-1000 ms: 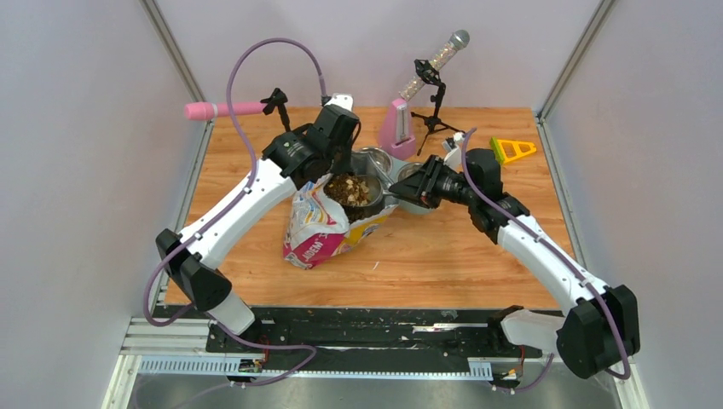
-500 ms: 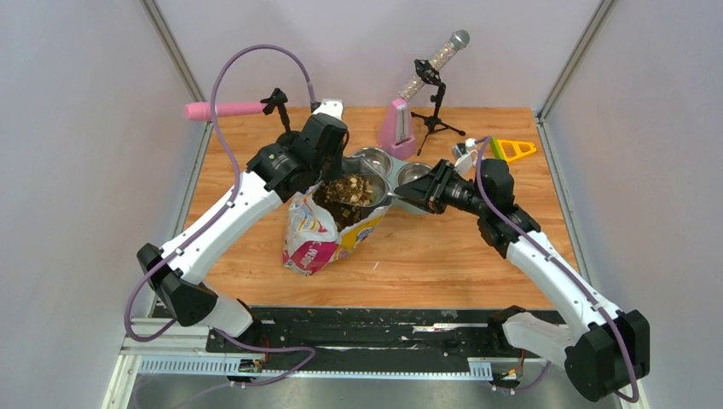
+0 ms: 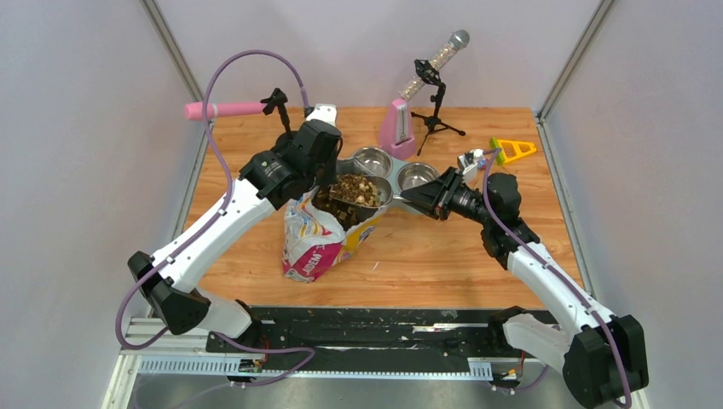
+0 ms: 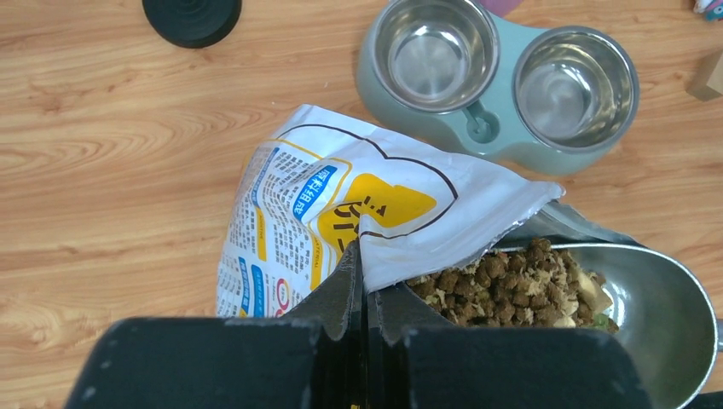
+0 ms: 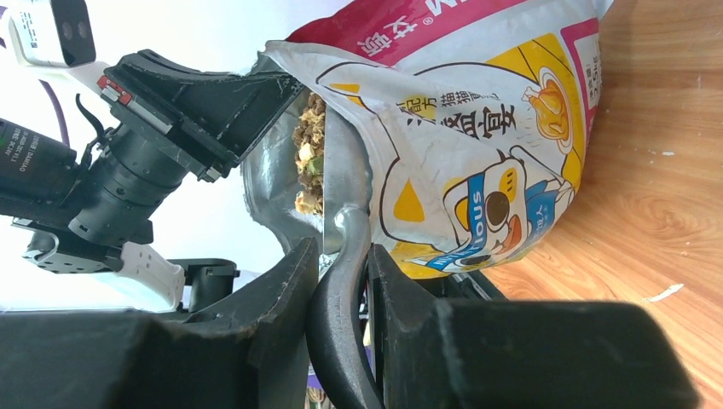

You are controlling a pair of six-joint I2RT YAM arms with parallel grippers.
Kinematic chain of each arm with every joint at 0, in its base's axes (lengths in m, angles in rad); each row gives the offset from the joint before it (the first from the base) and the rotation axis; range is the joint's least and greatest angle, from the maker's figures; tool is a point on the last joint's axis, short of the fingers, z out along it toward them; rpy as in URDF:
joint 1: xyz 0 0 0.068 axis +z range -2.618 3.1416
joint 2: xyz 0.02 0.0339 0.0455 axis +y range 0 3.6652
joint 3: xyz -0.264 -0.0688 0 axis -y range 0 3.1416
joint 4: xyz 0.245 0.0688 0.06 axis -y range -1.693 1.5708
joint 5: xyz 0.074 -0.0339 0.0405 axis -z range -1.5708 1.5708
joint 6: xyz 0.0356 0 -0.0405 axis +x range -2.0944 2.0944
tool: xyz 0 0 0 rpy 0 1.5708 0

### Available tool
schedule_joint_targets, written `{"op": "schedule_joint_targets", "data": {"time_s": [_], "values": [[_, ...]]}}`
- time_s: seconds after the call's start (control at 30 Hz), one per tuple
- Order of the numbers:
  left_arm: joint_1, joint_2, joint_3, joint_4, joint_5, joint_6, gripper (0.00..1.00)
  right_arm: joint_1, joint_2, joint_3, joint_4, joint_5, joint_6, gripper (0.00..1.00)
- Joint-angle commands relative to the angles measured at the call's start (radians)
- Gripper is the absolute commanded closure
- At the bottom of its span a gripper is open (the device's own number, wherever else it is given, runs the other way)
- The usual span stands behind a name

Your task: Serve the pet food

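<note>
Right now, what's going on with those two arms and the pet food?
Left gripper shut on food bag rim. Right gripper shut on metal scoop handle. Scoop heaped with kibble at bag mouth. Feeder bowls empty, path open.

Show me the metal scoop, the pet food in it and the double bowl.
metal scoop (image 4: 665,315), left wrist view, bare inner wall
pet food (image 4: 511,285), left wrist view, middle of heap
double bowl (image 4: 501,146), left wrist view, teal base
</note>
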Motion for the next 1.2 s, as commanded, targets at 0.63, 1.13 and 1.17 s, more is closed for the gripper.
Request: {"op": "schedule_joint_targets", "data": {"time_s": [0.63,1.13,1.17], "values": [[-0.005,-0.225,-0.038,0.253,-0.141,-0.030,1.00,-0.021,-0.004,0.070,-0.012,0.007,0.058,1.00],[-0.006,-0.246,-0.067,0.272,-0.132,-0.051,1.00,-0.020,-0.116,0.077,-0.049,0.043,0.057,1.00],[-0.006,-0.248,-0.068,0.273,-0.131,-0.053,1.00,-0.019,-0.119,0.077,-0.049,0.043,0.059,1.00]]}}
